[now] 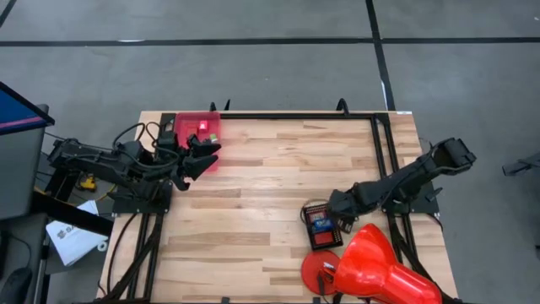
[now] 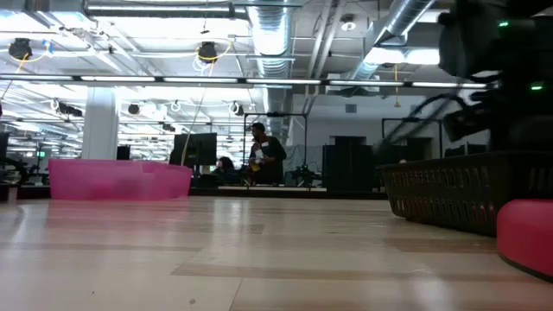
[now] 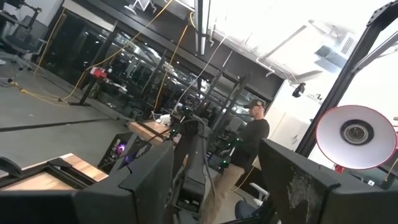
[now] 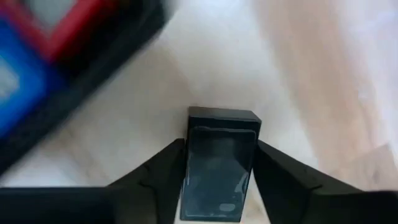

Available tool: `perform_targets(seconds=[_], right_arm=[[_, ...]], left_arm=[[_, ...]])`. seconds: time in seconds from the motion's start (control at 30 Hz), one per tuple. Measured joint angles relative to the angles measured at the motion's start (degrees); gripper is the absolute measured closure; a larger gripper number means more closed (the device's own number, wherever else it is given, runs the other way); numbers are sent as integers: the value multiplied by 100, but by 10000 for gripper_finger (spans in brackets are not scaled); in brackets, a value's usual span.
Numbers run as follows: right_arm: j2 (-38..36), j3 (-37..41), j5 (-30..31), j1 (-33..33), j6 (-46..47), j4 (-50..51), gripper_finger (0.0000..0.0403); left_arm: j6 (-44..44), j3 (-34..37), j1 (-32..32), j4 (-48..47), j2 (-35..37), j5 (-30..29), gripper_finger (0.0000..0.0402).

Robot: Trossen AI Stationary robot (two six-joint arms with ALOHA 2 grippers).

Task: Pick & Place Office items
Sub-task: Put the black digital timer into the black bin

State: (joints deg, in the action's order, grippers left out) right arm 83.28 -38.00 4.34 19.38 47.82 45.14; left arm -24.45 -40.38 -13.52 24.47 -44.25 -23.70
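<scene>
My right gripper (image 1: 340, 205) is down by the table, just right of the black tray (image 1: 323, 228), and is shut on a small black block (image 4: 219, 167). The tray holds red and blue pieces (image 1: 319, 221), which also show in the right wrist view (image 4: 25, 59). My left gripper (image 1: 201, 157) is open and empty at the near edge of the pink bin (image 1: 196, 133). A small red and green-white piece (image 1: 205, 128) lies in the bin. In the left wrist view the left gripper's fingers (image 3: 146, 180) point out at the room. My right gripper pinches the black block by its two long sides (image 4: 188, 168) between its two fingers (image 4: 165, 177). The fingers lie along the block, and its far end (image 4: 224, 116) sticks out past them. Whether the block rests on the wooden table or is lifted, I cannot tell.
A big red cone-shaped object (image 1: 381, 268) with a round red base (image 1: 319, 272) lies at the near right. In the low view, the pink bin (image 2: 117, 180) stands far left and a black mesh basket (image 2: 449, 194) at the right. People stand in the room behind.
</scene>
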Motion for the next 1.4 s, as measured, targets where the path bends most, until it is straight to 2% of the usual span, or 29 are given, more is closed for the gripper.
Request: perform_targets(seconds=[0.13,0.4,0.53,0.77,0.9,1.13,1.4], right_arm=[[-210,-9,144,-239,-5,124,266],[-1100,-39,95,-789,416,112,263],[-1708,-276,35,-946,727,89,239],[-2272,-811,-175,-479,1326,-523,258],[-2130,-975,-170,75,1643,-1170,259],[-1206,-1169,-174,872,1682,-1702,242],[-291,-1611,-394,804,832,-1326,253]], left_arm=[[-38,1,-2,7,0,0,170],[-111,1,-2,52,0,0,170],[-110,1,-2,51,0,0,170],[2,0,-2,36,0,106,170],[8,1,-2,-29,2,134,170],[4,0,-2,-266,0,153,170],[-24,0,-2,-260,0,232,170]])
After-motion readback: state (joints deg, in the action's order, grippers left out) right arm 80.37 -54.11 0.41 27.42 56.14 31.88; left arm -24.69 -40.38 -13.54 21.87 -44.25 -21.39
